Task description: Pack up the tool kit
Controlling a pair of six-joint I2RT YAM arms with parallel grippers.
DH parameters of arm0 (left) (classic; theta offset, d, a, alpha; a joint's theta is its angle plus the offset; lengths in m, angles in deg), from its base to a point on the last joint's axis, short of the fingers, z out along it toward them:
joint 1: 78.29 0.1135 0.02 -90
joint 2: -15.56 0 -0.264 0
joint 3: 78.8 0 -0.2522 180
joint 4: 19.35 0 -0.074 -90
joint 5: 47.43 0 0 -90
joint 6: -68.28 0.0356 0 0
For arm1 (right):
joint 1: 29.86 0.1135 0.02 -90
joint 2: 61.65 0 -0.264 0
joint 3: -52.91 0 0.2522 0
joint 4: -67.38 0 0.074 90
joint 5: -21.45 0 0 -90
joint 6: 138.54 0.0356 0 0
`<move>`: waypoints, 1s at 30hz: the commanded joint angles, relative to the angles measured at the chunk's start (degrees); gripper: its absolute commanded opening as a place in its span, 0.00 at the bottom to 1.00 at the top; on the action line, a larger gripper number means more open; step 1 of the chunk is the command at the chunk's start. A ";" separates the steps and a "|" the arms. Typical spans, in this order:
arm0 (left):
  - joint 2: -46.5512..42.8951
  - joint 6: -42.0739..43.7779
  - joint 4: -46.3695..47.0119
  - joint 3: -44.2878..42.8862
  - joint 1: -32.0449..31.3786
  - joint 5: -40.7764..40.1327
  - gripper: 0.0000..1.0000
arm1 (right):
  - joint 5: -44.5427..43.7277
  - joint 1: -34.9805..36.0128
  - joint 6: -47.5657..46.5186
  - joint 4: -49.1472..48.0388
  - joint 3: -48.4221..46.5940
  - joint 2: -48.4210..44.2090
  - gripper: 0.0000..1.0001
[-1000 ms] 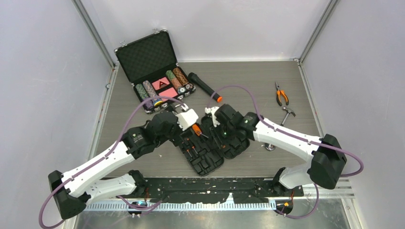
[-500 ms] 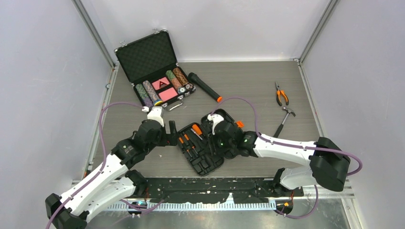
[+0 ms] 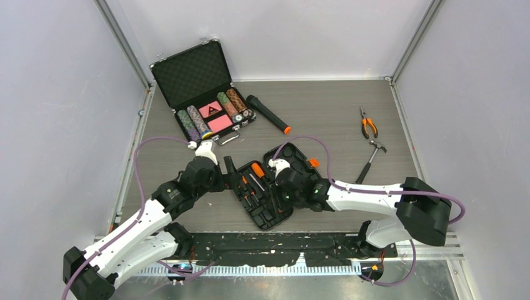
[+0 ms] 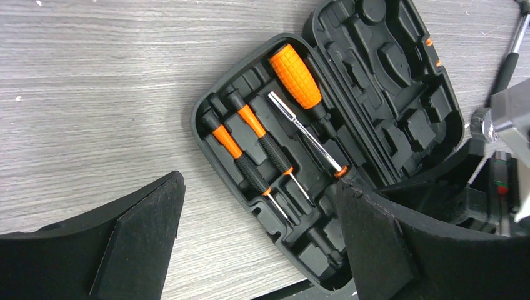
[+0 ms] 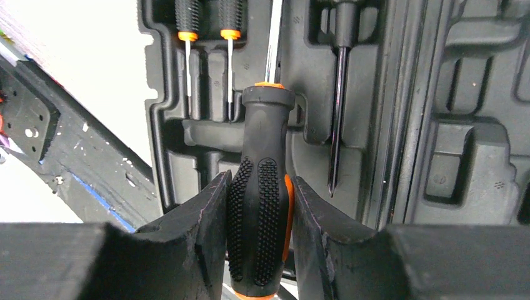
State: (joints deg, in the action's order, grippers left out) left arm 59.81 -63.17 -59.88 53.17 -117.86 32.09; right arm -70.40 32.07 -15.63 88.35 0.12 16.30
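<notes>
Right wrist: black-and-orange screwdriver [image 5: 259,212] clamped in the right gripper [image 5: 257,200], shaft pointing to 12 o'clock over the open tool kit case [image 5: 462,156] at mid-table.
Left gripper [image 4: 259,184] fingers stand wide apart, with the case showing between them; pliers [image 3: 369,126] lie at 2 o'clock of the case.

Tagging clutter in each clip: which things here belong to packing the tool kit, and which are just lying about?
Job: open black moulded plastic tool case; orange-and-black screwdrivers in its slots; black-and-orange screwdriver clamped in the right gripper; orange-handled pliers; metal-headed hammer.
Lying about: metal-edged poker chip case; black flashlight with orange tip.
</notes>
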 commanded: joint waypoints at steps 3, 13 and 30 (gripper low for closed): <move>0.10 -3.38 3.76 0.57 0.28 1.51 0.91 | -1.08 1.16 3.47 0.52 -0.60 1.45 0.43; -0.66 -4.63 2.87 0.82 0.27 1.95 0.90 | -1.91 2.50 3.34 5.09 -0.98 -3.33 0.52; 12.81 -4.07 8.04 -5.73 0.27 7.59 0.54 | -3.37 2.49 -4.95 11.46 -11.15 0.66 0.26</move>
State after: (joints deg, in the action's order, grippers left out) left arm 69.01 -67.87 -56.16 52.67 -117.86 37.97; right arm -72.21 34.28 -18.61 97.24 -7.55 14.53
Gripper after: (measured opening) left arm 0.580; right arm 0.268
